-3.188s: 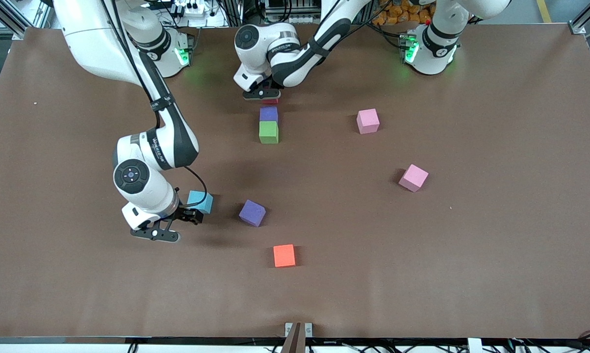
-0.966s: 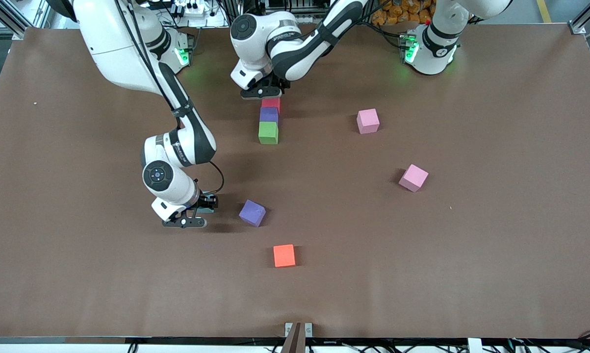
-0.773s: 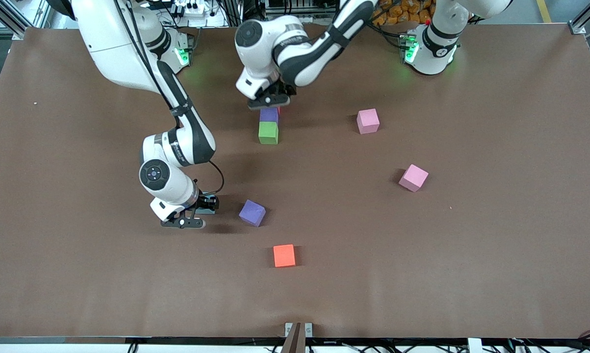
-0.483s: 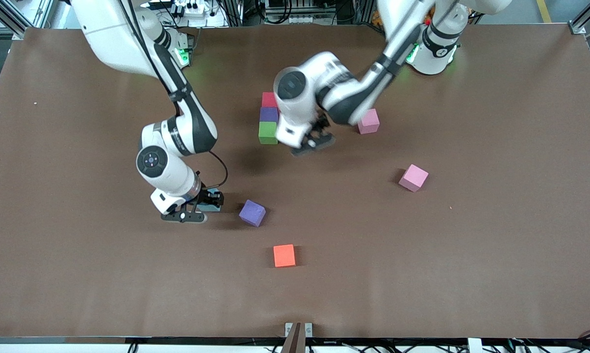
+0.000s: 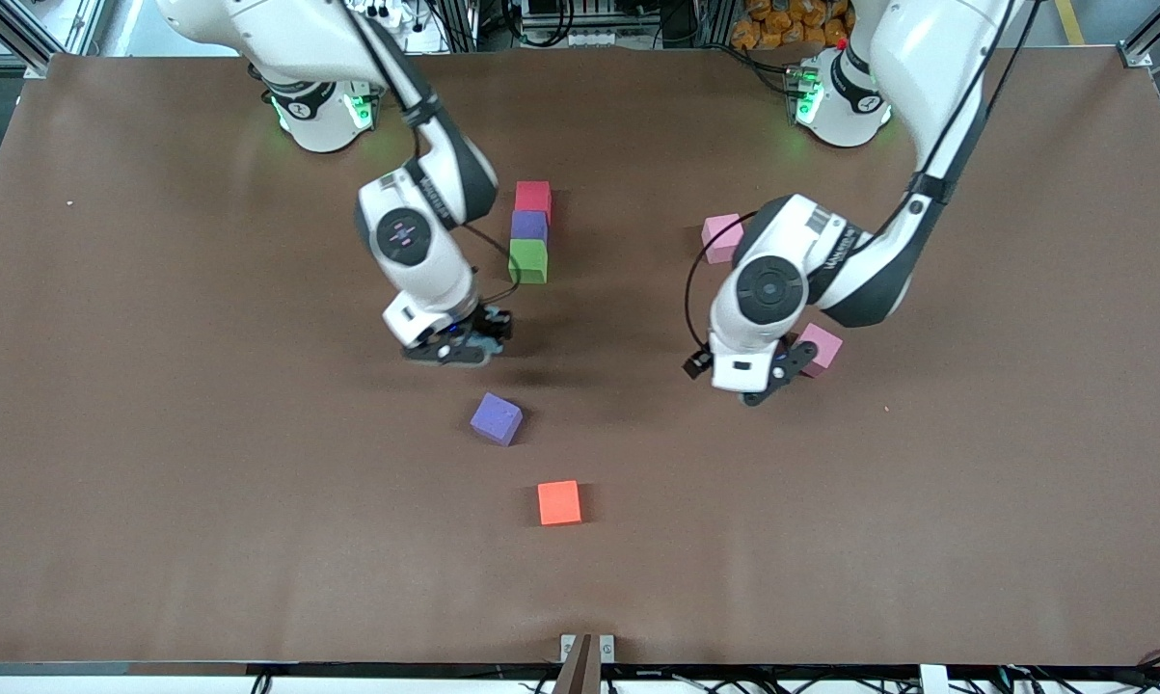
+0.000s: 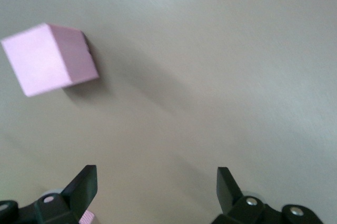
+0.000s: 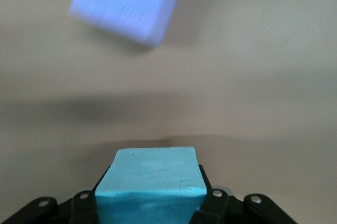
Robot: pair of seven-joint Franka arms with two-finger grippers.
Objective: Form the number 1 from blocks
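Note:
A red block [image 5: 533, 197], a purple block [image 5: 528, 226] and a green block [image 5: 527, 260] lie touching in a column. My right gripper [image 5: 456, 343] is shut on the light blue block [image 7: 150, 182] and hangs over bare table between the green block and a loose purple block [image 5: 497, 418] [image 7: 126, 3]. My left gripper [image 5: 768, 378] [image 6: 157, 182] stands open with nothing between its fingers, right beside a pink block [image 5: 822, 347]. Another pink block [image 5: 718, 236] is partly hidden by the left arm. A pink block [image 6: 50, 58] shows in the left wrist view. An orange block [image 5: 559, 502] lies nearest the front camera.
The brown table [image 5: 155, 434] carries only the blocks. The arm bases [image 5: 319, 106] [image 5: 835, 96] stand along its farthest edge. A small bracket [image 5: 586, 648] sits at the nearest edge.
The right gripper closed on the light blue block and has carried it up toward the green block. The left gripper left the column and swung over beside the pink block.

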